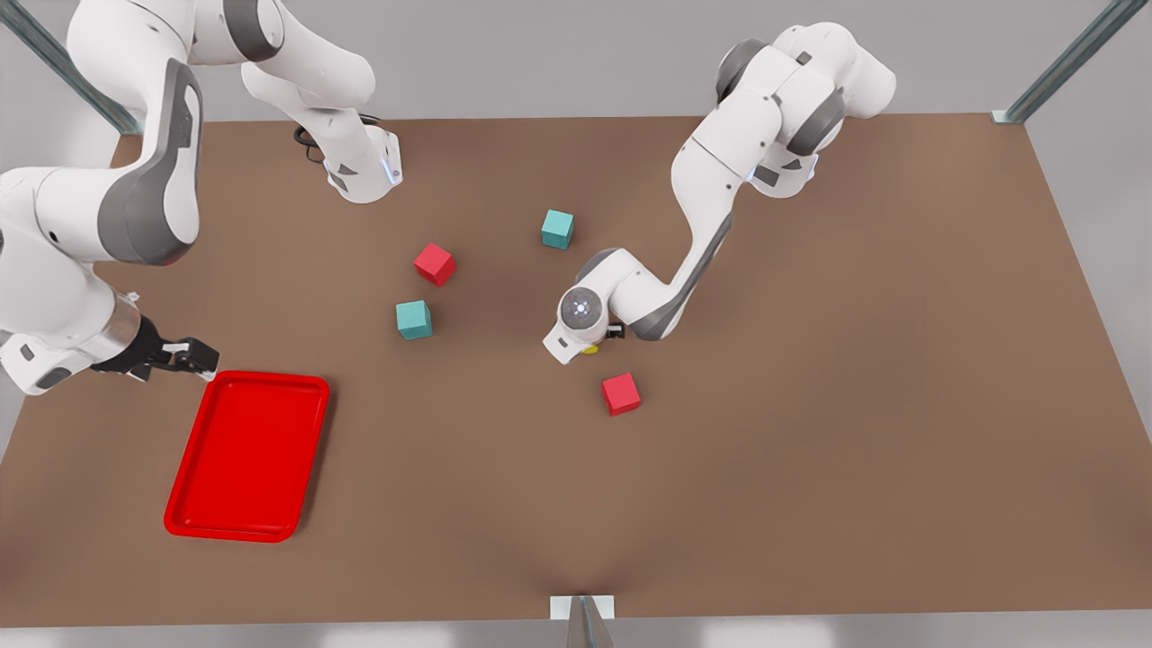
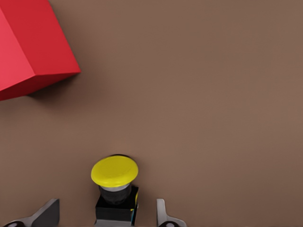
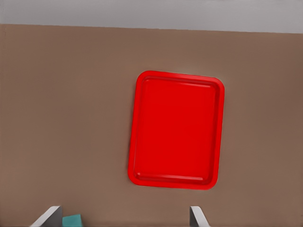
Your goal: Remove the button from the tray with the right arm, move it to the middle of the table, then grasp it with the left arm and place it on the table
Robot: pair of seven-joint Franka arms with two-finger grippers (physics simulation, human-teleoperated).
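yellow-capped and dark-bodied, the button (image 2: 115, 187) stands on the brown table (image 1: 855, 378) near its middle, between the spread fingers (image 2: 163, 215) of the left gripper (image 2: 106, 217); in the left wrist view there is a gap on each side, so the jaws are open and not touching it. in the front view a speck of that yellow cap (image 1: 589, 349) peeks from under the left arm's wrist, just beside a red cube (image 1: 621, 393). the red tray (image 1: 247, 454) lies toward the front view's left. the right gripper (image 1: 184, 357) hangs just off the tray's far corner, its fingers (image 3: 196, 217) wide apart and holding nothing. 2 teal cubes (image 1: 413, 319) (image 1: 557, 229) and another red cube (image 1: 435, 264) sit scattered between the arms.
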